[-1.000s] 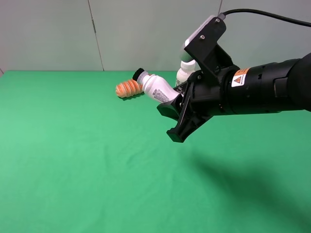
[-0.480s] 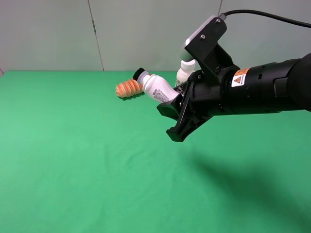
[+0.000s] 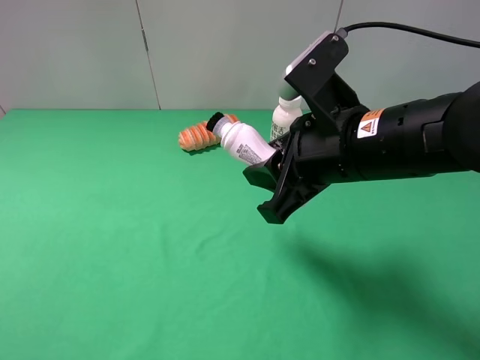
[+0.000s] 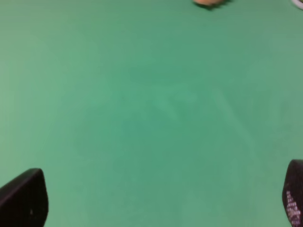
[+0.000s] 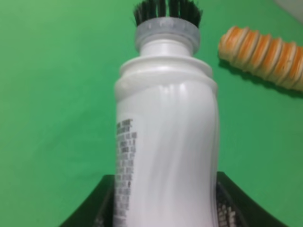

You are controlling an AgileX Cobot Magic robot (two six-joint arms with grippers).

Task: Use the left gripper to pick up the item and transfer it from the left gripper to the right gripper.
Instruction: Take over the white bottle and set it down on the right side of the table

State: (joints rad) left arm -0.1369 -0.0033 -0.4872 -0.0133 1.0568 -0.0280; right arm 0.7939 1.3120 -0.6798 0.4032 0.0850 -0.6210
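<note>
The green table (image 3: 112, 262) fills the high view. Above it the right arm (image 3: 405, 142) reaches in from three o'clock. The right gripper (image 3: 266, 176) is clamped on the base of the small white bottle (image 3: 241, 142), which hangs clear of the table with its black cap (image 3: 216, 121) aimed at ten o'clock. The left gripper (image 4: 158, 196) shows only in its own wrist view, jaws spread wide with nothing between them. The handover therefore looks complete. The waisted body could slip, so what counts now is a firm, steady clamp. Any move should steer off the taller green-labelled bottle (image 3: 285, 116) at the gripper's twelve o'clock and the orange ridged roll (image 3: 196, 136) by the cap.
</note>
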